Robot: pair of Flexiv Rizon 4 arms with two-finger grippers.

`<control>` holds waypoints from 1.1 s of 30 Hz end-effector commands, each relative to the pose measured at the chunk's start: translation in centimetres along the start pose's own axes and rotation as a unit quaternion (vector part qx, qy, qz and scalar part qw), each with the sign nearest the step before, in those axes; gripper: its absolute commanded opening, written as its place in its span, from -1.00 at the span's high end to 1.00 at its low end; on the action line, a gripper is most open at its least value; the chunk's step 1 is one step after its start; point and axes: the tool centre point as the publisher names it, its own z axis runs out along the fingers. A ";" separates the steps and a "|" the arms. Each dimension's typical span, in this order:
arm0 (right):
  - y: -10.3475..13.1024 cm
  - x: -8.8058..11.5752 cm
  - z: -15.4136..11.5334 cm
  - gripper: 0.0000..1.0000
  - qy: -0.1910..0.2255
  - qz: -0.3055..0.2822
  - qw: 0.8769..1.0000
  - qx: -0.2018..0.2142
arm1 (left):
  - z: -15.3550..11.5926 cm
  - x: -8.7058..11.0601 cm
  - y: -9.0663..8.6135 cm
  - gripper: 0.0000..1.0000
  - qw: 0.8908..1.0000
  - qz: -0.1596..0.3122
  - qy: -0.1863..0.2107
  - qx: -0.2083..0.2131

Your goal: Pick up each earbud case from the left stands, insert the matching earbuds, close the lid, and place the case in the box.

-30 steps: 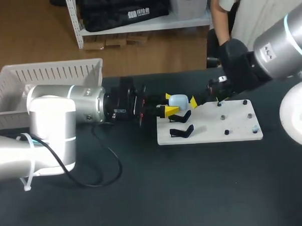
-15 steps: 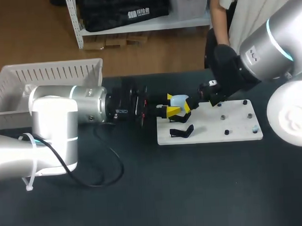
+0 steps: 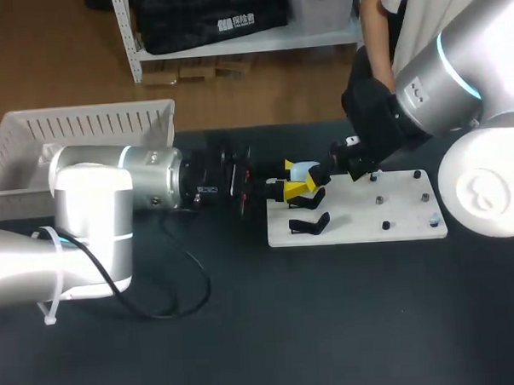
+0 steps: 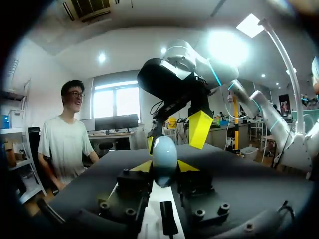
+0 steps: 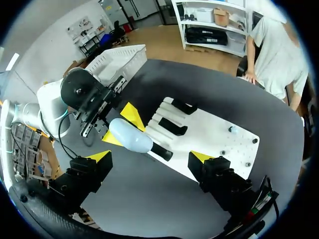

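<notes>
- Far left on the worktop [image 3: 246, 329] there's the white box [image 3: 84, 136], well apart from where anything is happening.
- The left fingers [image 4: 185, 166] are clamped on the pale blue earbud case [image 4: 164, 152], one yellow tip on each side. The lid looks closed from here.
- That case sits at the left edge of the white board [image 3: 360, 213], right over the upper black stand [image 5: 160, 150]. It's not resting on the stand but held clear of it.
- The right fingers [image 5: 103, 155] are spread wide. The case is ahead of the gap between them and they aren't touching it.
- So I'd call this the lid-opening step, pretty much the start of the job: the case is gripped, but there are no earbuds in it and it isn't boxed yet.
- Next move, I reckon, is to get the lid open. That's probably a job for the right fingers, and the case mustn't twist in the grip.
- Over at the right end of the board there are some small pegs and bits. They're too small for me to say which are earbuds.
</notes>
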 end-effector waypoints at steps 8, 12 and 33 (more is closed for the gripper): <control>-0.4 -0.7 0.7 -1.00 0.003 0.004 1.000 0.001 | 0.1 0.1 0.0 1.00 1.000 0.002 -0.002 -0.001; -0.7 -0.7 0.8 -1.00 0.003 0.008 1.000 0.001 | 0.1 0.1 0.0 1.00 1.000 0.002 -0.002 -0.001; -1.2 -1.7 0.0 -1.00 -0.016 0.018 1.000 -0.003 | 0.1 0.1 0.0 1.00 1.000 0.002 -0.002 -0.001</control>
